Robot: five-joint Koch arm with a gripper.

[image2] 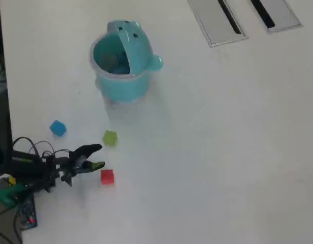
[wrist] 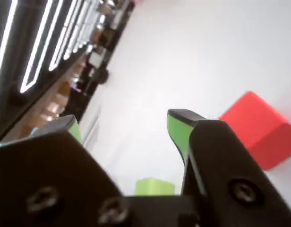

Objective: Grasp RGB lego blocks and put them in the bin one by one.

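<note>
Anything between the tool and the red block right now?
No. In the overhead view only bare white table separates the open tool from the red block; they sit close but apart.

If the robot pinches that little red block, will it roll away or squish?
Probably neither. The red block looks boxy with flat faces in the wrist view, so it should sit still on the table rather than roll. It looks like hard plastic, so likely no squishing. It is tiny and probably light, so the open gripper beside it could easily nudge it.
</note>
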